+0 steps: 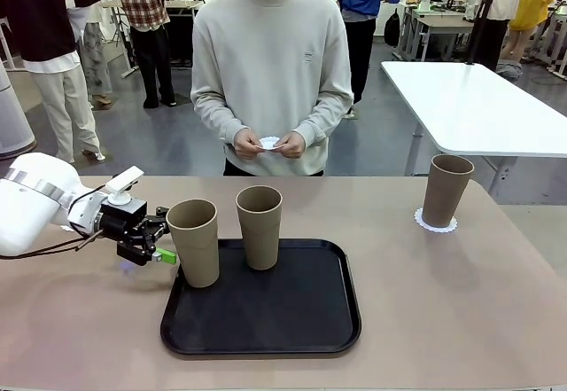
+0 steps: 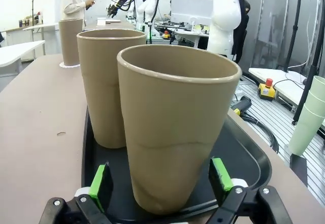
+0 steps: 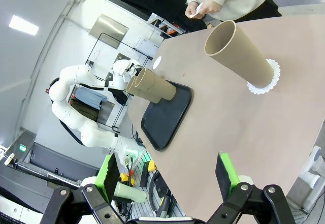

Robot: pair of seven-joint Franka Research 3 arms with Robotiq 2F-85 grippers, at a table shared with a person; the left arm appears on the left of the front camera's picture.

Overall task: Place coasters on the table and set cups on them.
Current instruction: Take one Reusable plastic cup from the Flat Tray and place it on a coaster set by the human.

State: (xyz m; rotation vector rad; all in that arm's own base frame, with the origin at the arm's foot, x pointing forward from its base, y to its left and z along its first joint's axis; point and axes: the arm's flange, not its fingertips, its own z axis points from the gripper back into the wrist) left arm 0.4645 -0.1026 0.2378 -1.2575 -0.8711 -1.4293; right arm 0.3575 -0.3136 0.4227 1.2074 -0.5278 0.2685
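Jaws apart, the left gripper (image 2: 160, 179) is just short of the near cup (image 2: 177, 132) on the black tray (image 2: 244, 158); I'd move in, close squarely, then lift straight.

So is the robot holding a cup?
Not yet: the left end effector is open just short of the nearest cup. The person's hands pinch a white coaster.

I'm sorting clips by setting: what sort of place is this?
Probably a robotics lab: a white robot arm reaches over the tan table, a red emergency-stop button lies by cables, and a white work table stands beyond.
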